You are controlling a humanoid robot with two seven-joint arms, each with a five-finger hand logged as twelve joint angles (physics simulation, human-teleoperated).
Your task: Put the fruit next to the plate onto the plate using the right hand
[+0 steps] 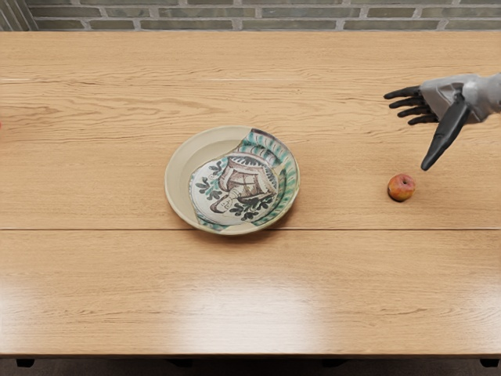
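Fruit: small round red-and-yellow apple, lying on the bare wood at the right of the scene, upright on its own, with a dark dimple visible at its top.
Fruit relative to plate: to the right of the plate and well apart from it, not on it; the two sit at about the same depth on the tabletop.
Plate: round shallow ceramic plate, cream-coloured, with a painted dark figure and a green striped border covering its right and lower part; it lies flat near the middle of the tabletop and carries nothing.
Right robot hand: dark grey five-finger robot hand on a light grey forearm that enters from the right edge, above the apple in the picture and slightly to its right.
Hand state: fingers extended and spread, pointing left; the thumb angled down toward the apple; nothing is held, and there is a clear gap between thumb tip and fruit.
Tabletop: light wooden plank tabletop with lengthwise grain, filling nearly the whole view.
Background: grey brick wall along the top edge behind the tabletop.
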